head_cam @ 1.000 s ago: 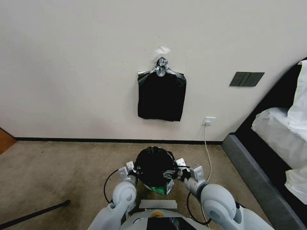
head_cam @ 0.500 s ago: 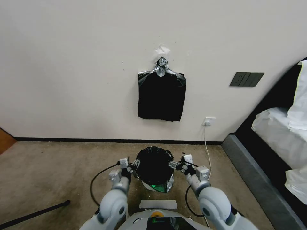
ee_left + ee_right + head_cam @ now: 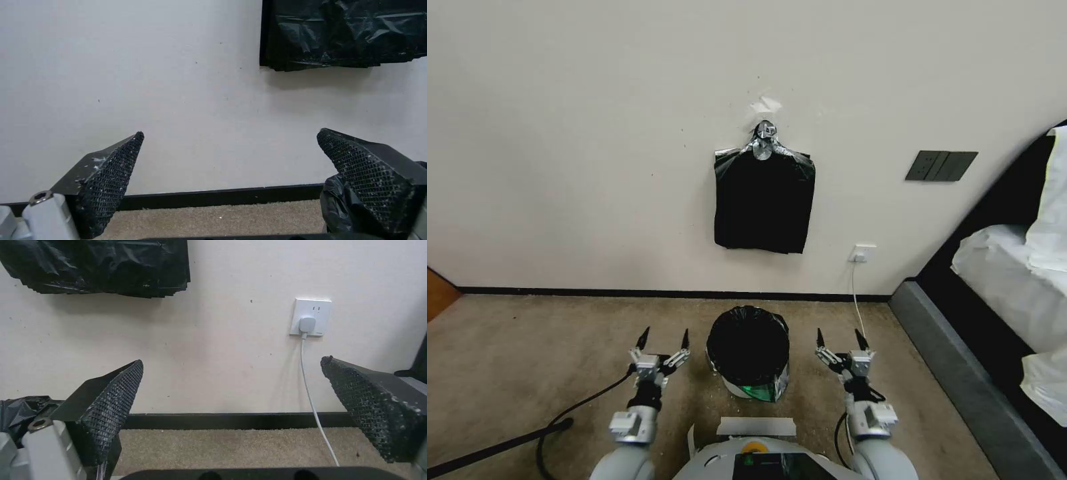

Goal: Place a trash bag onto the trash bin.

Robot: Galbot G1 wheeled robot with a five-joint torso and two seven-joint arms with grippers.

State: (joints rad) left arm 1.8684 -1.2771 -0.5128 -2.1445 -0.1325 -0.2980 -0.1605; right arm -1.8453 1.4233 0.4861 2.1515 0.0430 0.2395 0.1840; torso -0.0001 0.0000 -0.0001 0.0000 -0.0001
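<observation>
Two grippers are hanging w/ fingers wide apart, holding nothing: left gripper (image 3: 663,339) and right gripper (image 3: 840,339). Bin (image 3: 735,388) is sitting on the floor between them, bag (image 3: 748,347) lining it & folding over the rim. Both grippers are about equally near, not touching it.

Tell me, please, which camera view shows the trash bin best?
The head view: the trash bin stands whole on the carpet, the trash bag lining its mouth. The left wrist view and the right wrist view catch just a bit of bag at an edge.
</observation>
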